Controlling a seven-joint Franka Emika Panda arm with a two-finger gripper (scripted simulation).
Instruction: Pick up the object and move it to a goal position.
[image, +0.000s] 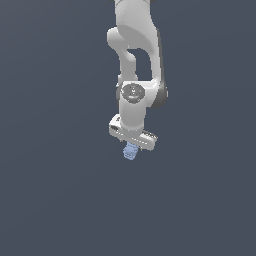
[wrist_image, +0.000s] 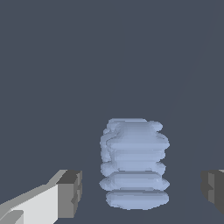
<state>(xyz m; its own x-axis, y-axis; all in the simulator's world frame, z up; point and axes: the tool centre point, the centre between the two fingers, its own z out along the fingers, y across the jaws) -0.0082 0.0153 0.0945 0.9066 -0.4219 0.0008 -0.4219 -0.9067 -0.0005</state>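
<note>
The object (image: 130, 153) is a small pale blue, ridged, barrel-like block, standing just under the white hand of the arm in the exterior view. In the wrist view the object (wrist_image: 133, 162) stands between the two dark-padded fingers (wrist_image: 70, 192). A gap of dark ground shows on each side of it, wider on one side than the other. My gripper (wrist_image: 142, 192) is open around the block, with neither pad touching it. The exterior view shows the gripper (image: 132, 146) pointing down over the block, whose upper part is hidden by the hand.
Only a plain dark grey-blue ground shows around the block in both views. The white arm (image: 134, 60) rises from the hand towards the top of the exterior view.
</note>
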